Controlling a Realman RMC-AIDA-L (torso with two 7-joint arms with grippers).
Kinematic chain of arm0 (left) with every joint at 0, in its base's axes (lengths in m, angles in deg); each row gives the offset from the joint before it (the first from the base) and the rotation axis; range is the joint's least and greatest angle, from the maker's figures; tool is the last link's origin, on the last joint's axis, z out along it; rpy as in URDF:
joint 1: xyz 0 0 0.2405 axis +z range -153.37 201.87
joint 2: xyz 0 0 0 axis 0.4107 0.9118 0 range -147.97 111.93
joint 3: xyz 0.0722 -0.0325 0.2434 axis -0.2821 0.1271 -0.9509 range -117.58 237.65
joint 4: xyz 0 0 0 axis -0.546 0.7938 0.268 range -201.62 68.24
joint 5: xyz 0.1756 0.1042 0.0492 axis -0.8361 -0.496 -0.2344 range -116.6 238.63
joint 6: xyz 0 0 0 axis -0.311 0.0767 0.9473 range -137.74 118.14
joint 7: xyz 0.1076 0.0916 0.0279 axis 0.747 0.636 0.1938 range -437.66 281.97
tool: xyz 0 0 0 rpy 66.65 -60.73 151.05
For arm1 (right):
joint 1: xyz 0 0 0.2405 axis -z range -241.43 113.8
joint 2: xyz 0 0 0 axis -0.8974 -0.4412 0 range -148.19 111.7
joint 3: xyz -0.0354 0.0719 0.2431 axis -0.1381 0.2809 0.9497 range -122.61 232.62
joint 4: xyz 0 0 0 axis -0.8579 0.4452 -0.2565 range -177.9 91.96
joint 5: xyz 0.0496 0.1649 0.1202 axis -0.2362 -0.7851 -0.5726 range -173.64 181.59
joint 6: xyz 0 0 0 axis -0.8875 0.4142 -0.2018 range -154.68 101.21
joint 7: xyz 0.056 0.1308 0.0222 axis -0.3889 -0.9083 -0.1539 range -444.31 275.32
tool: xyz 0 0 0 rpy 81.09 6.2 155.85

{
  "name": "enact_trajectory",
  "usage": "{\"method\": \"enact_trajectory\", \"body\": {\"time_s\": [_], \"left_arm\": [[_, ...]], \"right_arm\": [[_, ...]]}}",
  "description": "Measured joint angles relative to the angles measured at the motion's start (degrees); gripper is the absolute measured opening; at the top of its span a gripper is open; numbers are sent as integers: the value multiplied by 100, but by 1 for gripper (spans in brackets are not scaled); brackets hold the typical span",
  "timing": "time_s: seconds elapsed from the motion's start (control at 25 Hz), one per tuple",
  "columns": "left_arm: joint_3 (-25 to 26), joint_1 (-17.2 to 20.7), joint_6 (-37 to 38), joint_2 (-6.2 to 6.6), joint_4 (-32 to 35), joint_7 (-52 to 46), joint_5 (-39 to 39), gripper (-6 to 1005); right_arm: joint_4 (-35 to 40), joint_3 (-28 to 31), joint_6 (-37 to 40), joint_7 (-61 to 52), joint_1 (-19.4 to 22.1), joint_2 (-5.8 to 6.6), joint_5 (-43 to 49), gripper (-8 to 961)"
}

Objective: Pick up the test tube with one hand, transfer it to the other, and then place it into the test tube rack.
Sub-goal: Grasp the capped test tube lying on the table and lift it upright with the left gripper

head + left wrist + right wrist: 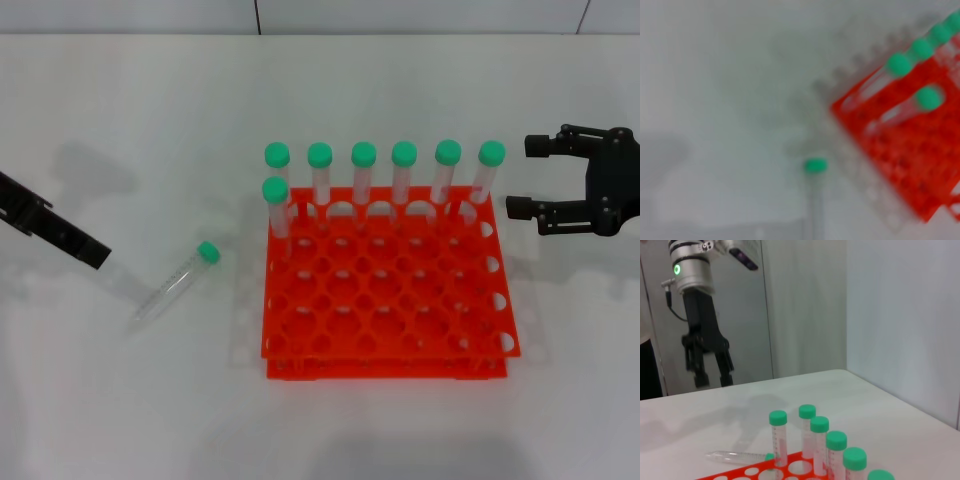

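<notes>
My left gripper (710,372), jaws open and empty, hangs above the test tube (178,282), which may roll if nudged off-centre.

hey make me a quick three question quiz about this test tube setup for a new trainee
1. True or false: the loose test tube lies flat on the table, on the robot's left of the test tube rack.
2. How many green-capped tubes stand in the rack?
3. Which is holding a tube? A) left gripper B) right gripper C) neither

Key: 1 true; 2 seven; 3 C. Both grippers are open and off the table.
</notes>
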Motion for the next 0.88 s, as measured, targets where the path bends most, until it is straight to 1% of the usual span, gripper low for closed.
{"method": "enact_trajectory", "body": {"time_s": [0.04,0.2,0.28,0.44,0.48,0.56,0.72,0.88], "left_arm": [[-29,-35,-57,-50,-39,-20,-196,871],[16,-110,-368,-328,-121,-119,-917,854],[2,-165,-432,-437,-211,-198,-1084,846],[-46,-309,-541,-716,-342,-288,-1382,829],[-48,-328,-565,-760,-369,-290,-1453,824],[-55,-379,-632,-890,-471,-301,-1625,820],[-139,-404,-752,-1020,-535,-389,-1788,820],[-353,-395,-857,-1070,-555,-571,-1803,819]], "right_arm": [[0,3,5,-3,-7,0,0,842],[56,21,-7,-6,-12,-15,-22,842],[92,24,-23,-7,5,-30,-30,842],[109,26,-25,-9,38,-28,-36,842],[112,26,-21,-10,41,-28,-34,842],[130,29,18,-9,64,-29,-32,842],[160,79,213,28,118,-23,-47,842],[161,95,412,54,176,22,-48,842]]}}
